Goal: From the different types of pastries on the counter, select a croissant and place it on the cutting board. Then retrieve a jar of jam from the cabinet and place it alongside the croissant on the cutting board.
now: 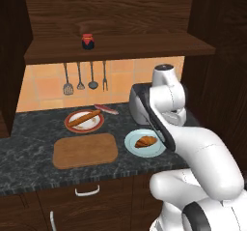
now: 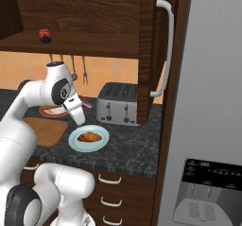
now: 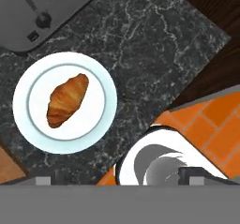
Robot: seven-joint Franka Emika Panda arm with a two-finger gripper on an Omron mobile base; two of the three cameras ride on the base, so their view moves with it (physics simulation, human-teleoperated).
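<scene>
Hand [image 3: 117, 181] hangs above the tabletop [image 3: 154, 45] looking down, fingers spread wide with nothing between them. The croissant [image 3: 67, 100] lies on the round light blue plate [image 3: 101, 75], off to one side of the hand's line, so probably it must shift over before descending. Plate sits near the tabletop's front edge, just in front of the toaster [image 1: 136, 102], close to the cutting board's [image 1: 85, 150] right end but apart from it. Board is bare, lying along the front edge, with open room for a short carry left. Behind the board, the baguette-like stick [image 1: 85, 118] rests on its own plate [image 1: 93, 126], out of the path. The jar of jam [image 1: 87, 41] stands upright on the cabinet [image 1: 120, 46] shelf, toward the left, well above. Toaster crowds the plate's back side, so approach from above looks safest.
</scene>
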